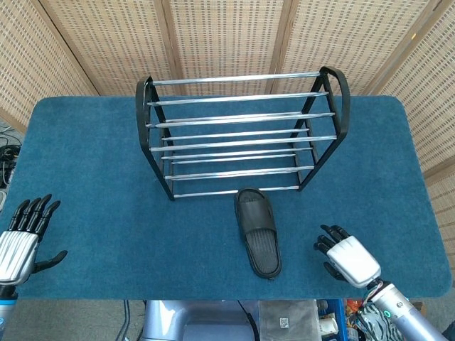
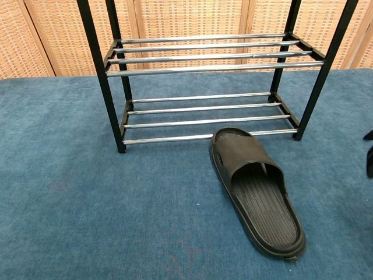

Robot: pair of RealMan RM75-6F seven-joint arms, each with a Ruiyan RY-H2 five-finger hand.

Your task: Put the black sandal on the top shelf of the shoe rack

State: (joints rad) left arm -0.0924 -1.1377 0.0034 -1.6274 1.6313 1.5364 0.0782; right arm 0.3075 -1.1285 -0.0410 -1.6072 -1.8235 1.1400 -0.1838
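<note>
A black sandal (image 1: 258, 231) lies flat on the blue table in front of the shoe rack (image 1: 242, 131), toe toward the rack; the chest view shows the sandal (image 2: 256, 189) just before the rack's (image 2: 204, 70) lowest bars. The rack's top shelf holds nothing. My right hand (image 1: 346, 257) hovers to the right of the sandal's heel, apart from it and holding nothing; only its fingertips (image 2: 369, 157) show at the chest view's right edge. My left hand (image 1: 21, 238) is open at the table's front left corner, fingers spread.
The blue felt table (image 1: 85, 163) is backed by woven wicker screens (image 1: 227, 35). The rack stands mid-table with bare carpet on both sides. Below the front edge sit the robot's base and some clutter (image 1: 284, 320).
</note>
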